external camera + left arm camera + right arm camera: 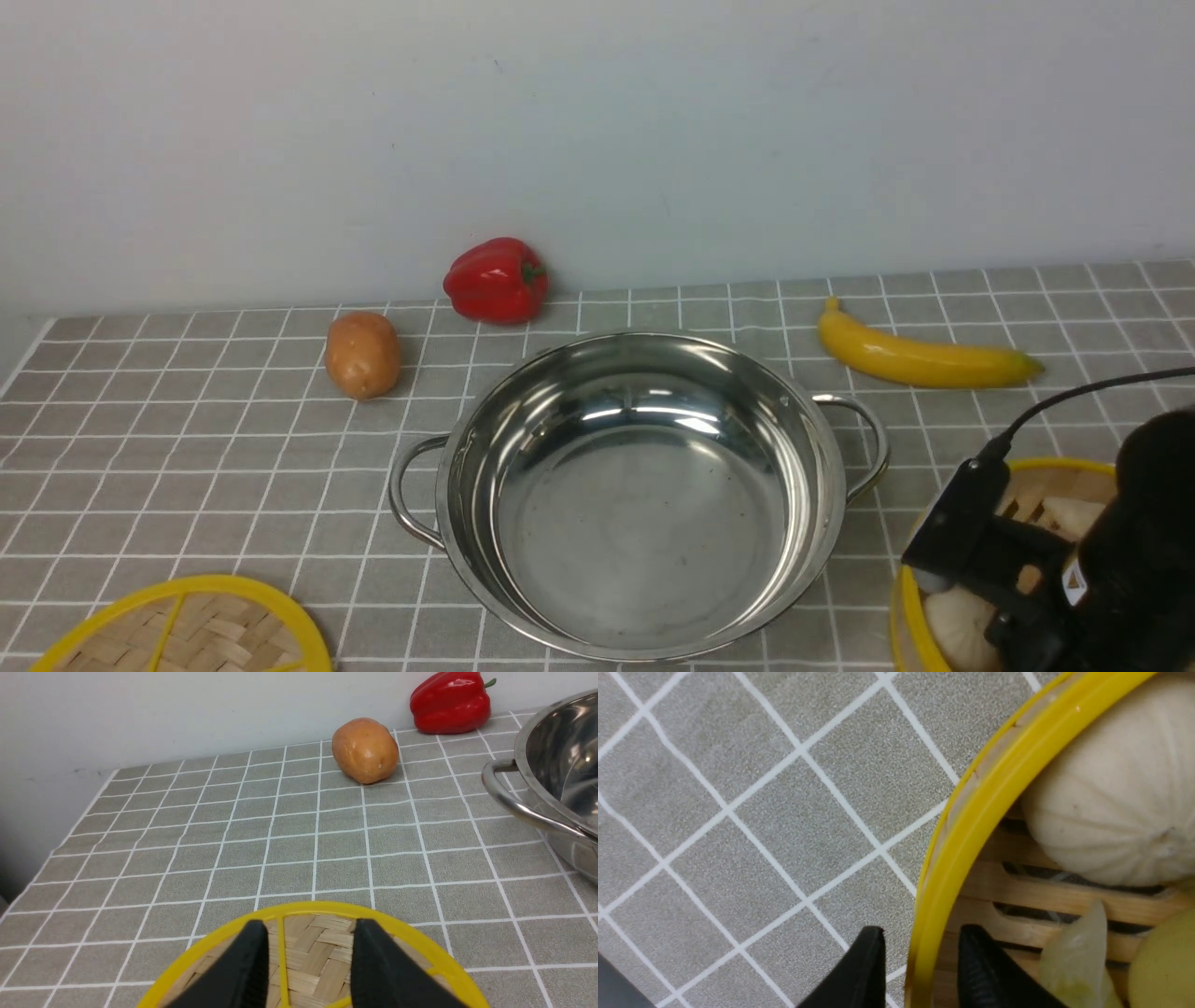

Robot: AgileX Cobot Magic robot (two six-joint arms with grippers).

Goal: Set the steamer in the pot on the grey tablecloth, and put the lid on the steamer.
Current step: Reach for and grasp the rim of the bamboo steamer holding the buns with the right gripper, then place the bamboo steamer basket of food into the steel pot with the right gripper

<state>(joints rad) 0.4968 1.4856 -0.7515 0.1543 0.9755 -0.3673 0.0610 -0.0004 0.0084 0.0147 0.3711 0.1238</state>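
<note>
yellow steamer rim betw r gripper jaws, not clamped; l gripper parted over lid.

Black right end effector, thin cable

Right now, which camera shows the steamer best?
The right wrist view: the steamer fills its right side close up, its yellow rim between the open fingers of the right gripper, a bun on its slats. The front view shows only parts of it, mostly hidden by the right arm. The left wrist view misses it.

Mock kitchen tabletop: checked cloth, steel pot, bare wall.
</note>
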